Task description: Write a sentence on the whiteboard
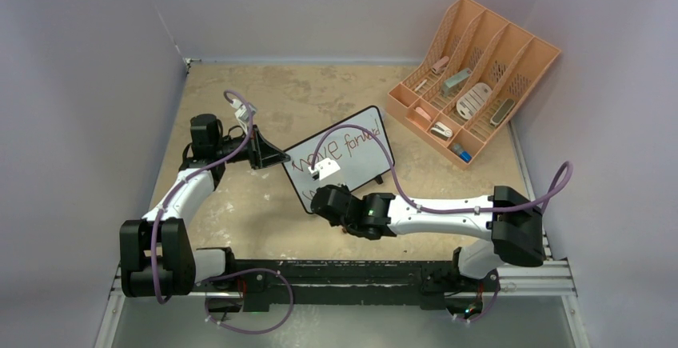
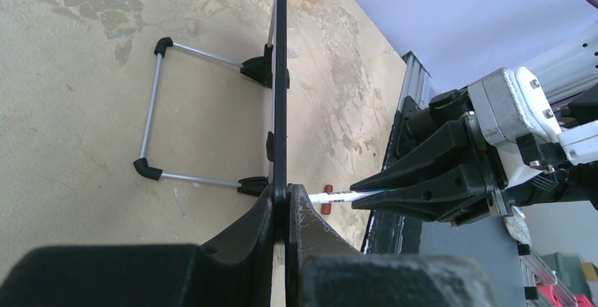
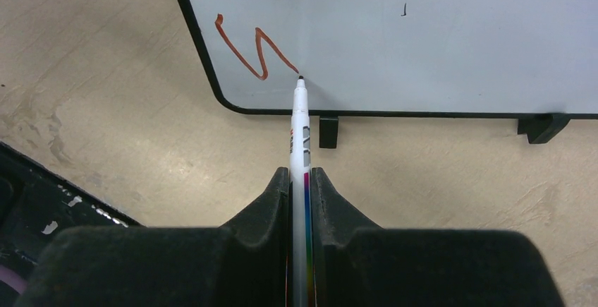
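On the bench (image 1: 240,100), left jaws clamp the whiteboard (image 1: 360,164) edge; right jaws pinch a marker (image 3: 300,120) touching it.

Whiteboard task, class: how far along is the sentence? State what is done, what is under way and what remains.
Done: one red line of words crosses the top of the whiteboard. In hand: the left gripper clamps the board's edge; the right gripper holds the marker, tip at a red stroke near the lower corner. Left, apparently: the rest of that second line.
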Available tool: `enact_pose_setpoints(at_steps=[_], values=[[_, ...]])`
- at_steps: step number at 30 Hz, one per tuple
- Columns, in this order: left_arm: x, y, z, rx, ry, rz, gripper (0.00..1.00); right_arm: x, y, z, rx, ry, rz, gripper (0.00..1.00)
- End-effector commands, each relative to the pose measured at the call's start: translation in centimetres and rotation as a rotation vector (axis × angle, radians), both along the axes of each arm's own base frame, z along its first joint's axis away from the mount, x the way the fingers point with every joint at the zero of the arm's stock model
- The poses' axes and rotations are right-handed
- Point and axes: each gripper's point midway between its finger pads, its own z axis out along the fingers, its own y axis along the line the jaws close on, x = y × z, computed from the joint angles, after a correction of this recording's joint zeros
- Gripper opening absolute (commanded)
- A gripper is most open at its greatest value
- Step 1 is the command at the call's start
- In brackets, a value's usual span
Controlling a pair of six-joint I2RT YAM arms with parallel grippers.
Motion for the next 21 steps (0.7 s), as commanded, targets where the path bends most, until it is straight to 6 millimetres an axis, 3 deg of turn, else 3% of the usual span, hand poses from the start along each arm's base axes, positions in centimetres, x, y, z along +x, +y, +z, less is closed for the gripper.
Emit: enact_pose_setpoints(at_steps=[1,21], values=[[0.7,0.1,0.6,0.014,-0.046,0.004,0.0,0.2,-0.2,1.0,0.034,-0.003,-0.025,0.0],[0.6,0.0,0.7,0.011,-0.047,0.0,0.0,2.8,1.1,4.9,0.079,-0.1,-0.042,0.0]])
